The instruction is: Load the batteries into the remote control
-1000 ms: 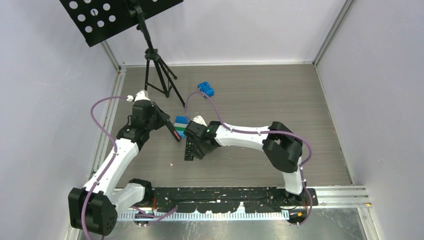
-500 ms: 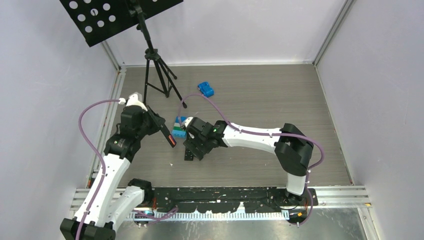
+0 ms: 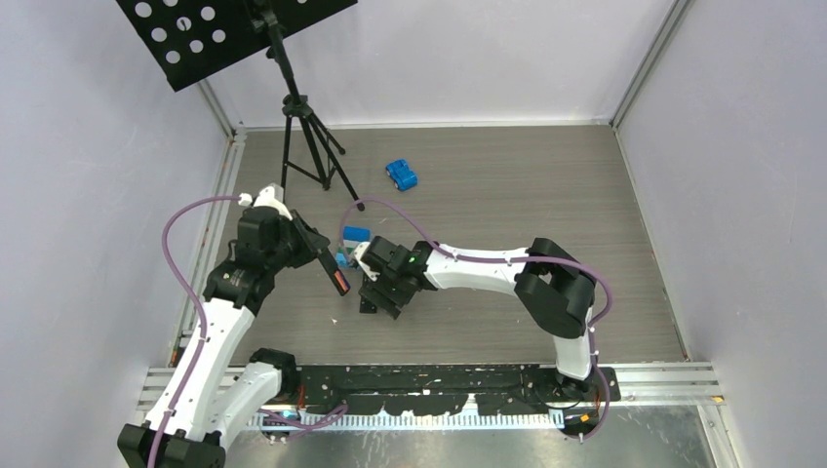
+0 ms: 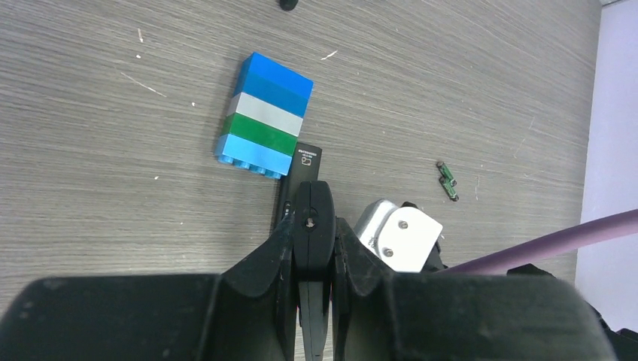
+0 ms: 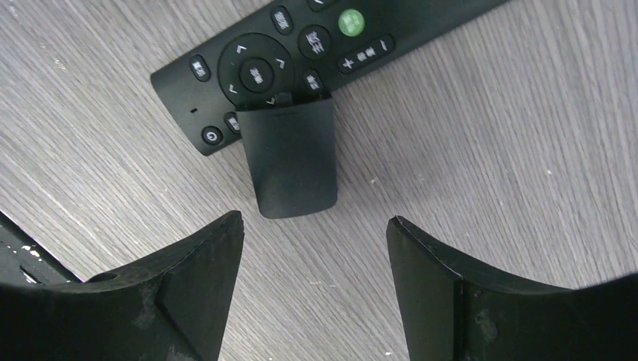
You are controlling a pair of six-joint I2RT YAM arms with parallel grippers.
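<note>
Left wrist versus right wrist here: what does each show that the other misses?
Only left wrist: a block stack, dark green batteries, the left gripper shut. Only right wrist: buttons on the remote, a black cover lying partly on it, the right gripper open. Both: the remote and the table.
</note>
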